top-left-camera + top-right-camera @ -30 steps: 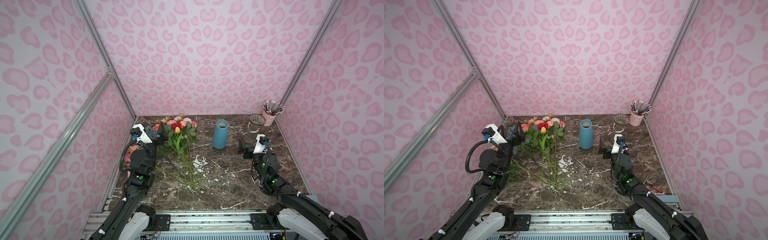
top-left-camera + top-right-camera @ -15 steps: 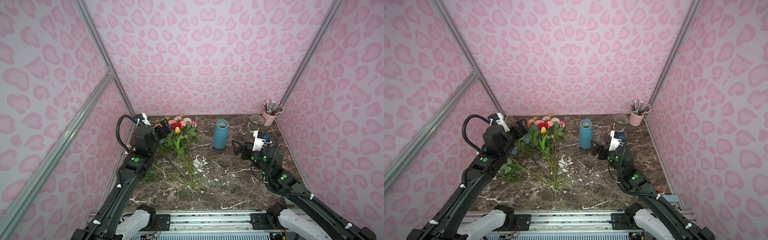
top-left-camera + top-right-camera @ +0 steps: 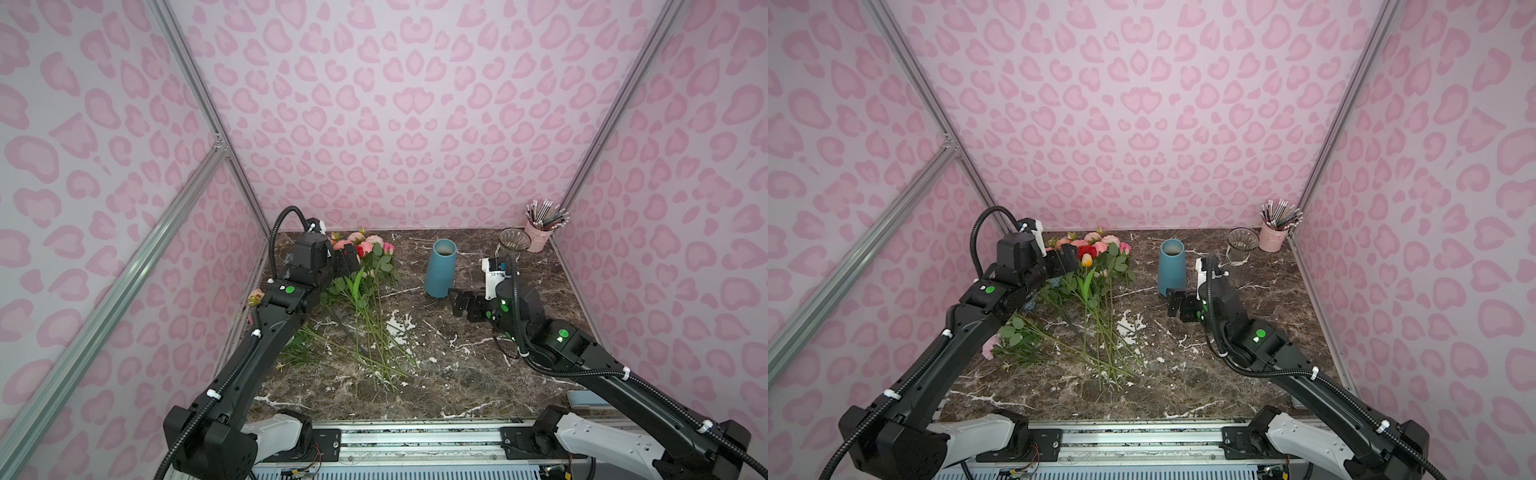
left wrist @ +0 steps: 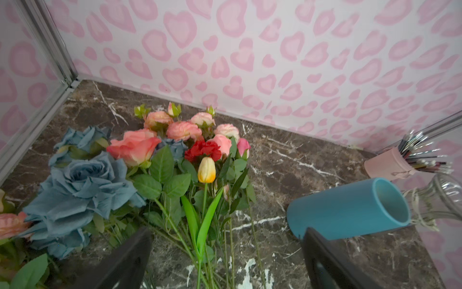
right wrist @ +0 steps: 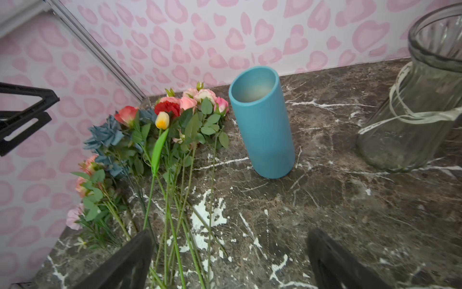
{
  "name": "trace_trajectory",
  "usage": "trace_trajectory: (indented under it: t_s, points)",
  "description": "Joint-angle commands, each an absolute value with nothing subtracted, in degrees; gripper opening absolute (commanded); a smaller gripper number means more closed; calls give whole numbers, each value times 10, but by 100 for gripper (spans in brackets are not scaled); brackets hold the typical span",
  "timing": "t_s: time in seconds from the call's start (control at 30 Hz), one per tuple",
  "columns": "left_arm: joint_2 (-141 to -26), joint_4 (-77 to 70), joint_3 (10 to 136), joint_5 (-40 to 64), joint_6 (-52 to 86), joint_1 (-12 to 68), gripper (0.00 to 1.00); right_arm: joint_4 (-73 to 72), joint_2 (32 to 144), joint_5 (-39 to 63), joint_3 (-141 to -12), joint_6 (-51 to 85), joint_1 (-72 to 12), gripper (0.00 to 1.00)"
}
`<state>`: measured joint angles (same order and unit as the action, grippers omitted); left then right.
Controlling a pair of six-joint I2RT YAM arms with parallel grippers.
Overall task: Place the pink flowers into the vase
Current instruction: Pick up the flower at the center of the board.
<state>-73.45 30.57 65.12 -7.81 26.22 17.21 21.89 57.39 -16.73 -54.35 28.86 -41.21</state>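
Near the pink flowers [image 3: 374, 240] in a top view, the left gripper [image 3: 354, 261] hangs open. Left wrist: blooms beyond its spread fingers [image 4: 125, 260]. Right wrist: vase [image 5: 262, 125] ahead of the open right gripper [image 5: 230, 240]. Approach step; next, pinch one pink stem.

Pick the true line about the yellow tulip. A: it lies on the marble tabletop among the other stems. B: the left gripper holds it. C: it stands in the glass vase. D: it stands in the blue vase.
A: the yellow tulip lies flat on the marble tabletop beside the red carnation, and the blue vase holds no flowers.
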Motion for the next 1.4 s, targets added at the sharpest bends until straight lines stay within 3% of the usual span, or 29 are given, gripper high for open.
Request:
trace_trajectory:
  t_s: [0.0, 0.13, 0.27, 0.43, 0.67, 0.73, 1.27, 1.37]
  points:
    - [-748, 303, 635, -87, 246, 185, 97, 260, 580, -228, -557, 285, -417, 99]
    - [-778, 304, 620, -104, 242, 205, 99, 277, 587, -245, -567, 297, -417, 94]
    - [-809, 308, 612, -112, 259, 215, 79, 301, 589, -262, -577, 304, -408, 88]
    - [-844, 311, 599, -121, 278, 215, 57, 302, 571, -188, -562, 316, -342, 84]
    - [-892, 295, 588, -97, 298, 215, 52, 284, 530, -134, -534, 311, -287, 83]
    - [-908, 300, 587, -100, 304, 214, 46, 291, 532, -130, -535, 309, -281, 83]
    - [-975, 289, 594, -87, 312, 214, 37, 283, 512, -102, -524, 297, -253, 83]
    - [-973, 287, 592, -93, 315, 215, 24, 284, 508, -98, -524, 295, -243, 83]
